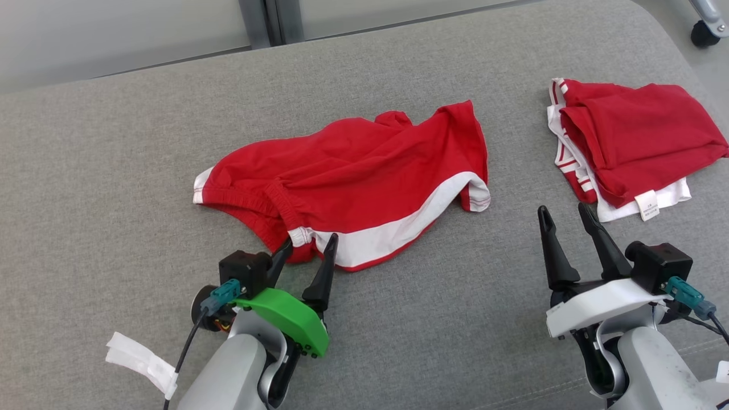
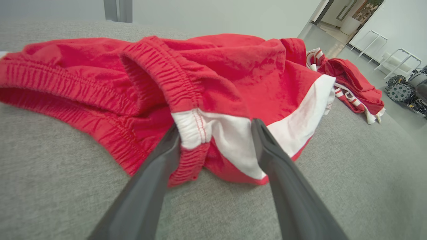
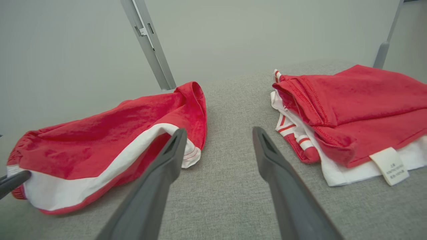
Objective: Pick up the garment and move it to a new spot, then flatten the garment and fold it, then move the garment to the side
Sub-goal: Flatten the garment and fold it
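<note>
While the red shorts (image 1: 353, 171) lie rumpled in the middle of the grey surface (image 1: 114, 171), the left hand (image 1: 310, 239) sits wide open around their near corner, holding nothing. Picking up looks like the step, so next it must pinch shut. The right hand (image 1: 563, 208) is open and empty beside a folded pile of clothes (image 1: 638, 136), which crowds the right side.
</note>
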